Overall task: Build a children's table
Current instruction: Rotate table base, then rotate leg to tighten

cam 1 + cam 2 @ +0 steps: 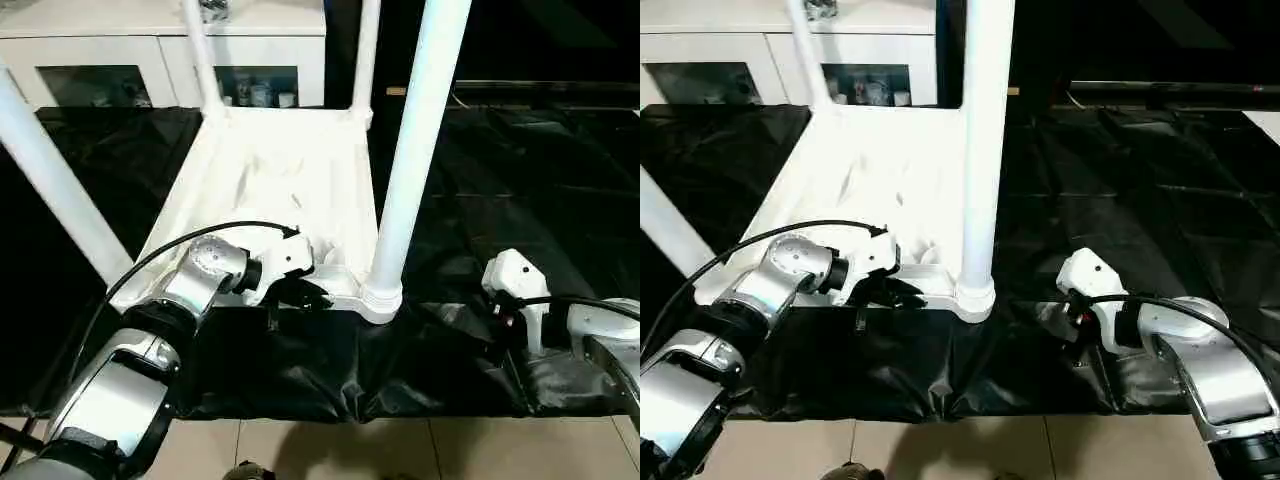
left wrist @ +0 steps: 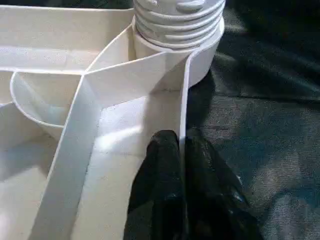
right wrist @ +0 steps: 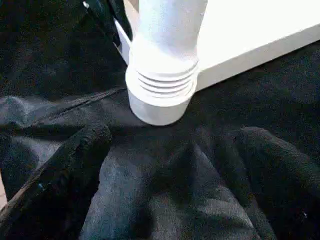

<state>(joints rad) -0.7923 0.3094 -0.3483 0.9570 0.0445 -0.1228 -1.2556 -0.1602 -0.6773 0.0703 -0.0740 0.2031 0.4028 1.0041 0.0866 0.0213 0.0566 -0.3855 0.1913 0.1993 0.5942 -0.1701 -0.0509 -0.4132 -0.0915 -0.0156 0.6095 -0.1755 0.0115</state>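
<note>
**benchrat:** White plastic everywhere. The table (image 1: 290, 190) is flipped upside down on a black sheet (image 1: 520, 180), ribbed underside facing up, and all four legs stick up out of the corner sockets. The near right leg (image 1: 415, 150) runs up out of shot; its ridged collar sits in the round socket (image 2: 200, 60) at that corner.

**kiddo_diy:** What are the hands doing?

**benchrat:** Left hand (image 2: 182, 150) is pinched shut on the table's near rim (image 2: 184, 100), just beside that socket. One black finger (image 2: 162, 165) is inside the thin wall, the other outside, with the wall between them. From the head view that arm reaches in over the near edge, cable looping over the wrist.

**kiddo_diy:** And the right?

**benchrat:** Right hand (image 3: 170, 165) is spread wide with nothing in it, down low by the crumpled sheet, near the corner with that leg but apart from it. In its wrist view the two fingers stand either side of the picture with the socket between and beyond them.

**kiddo_diy:** Anything else around?

**benchrat:** A white cabinet (image 1: 160, 50) with glass doors behind the table's far end, and tiled floor (image 1: 400, 450) in front of the sheet.
</note>
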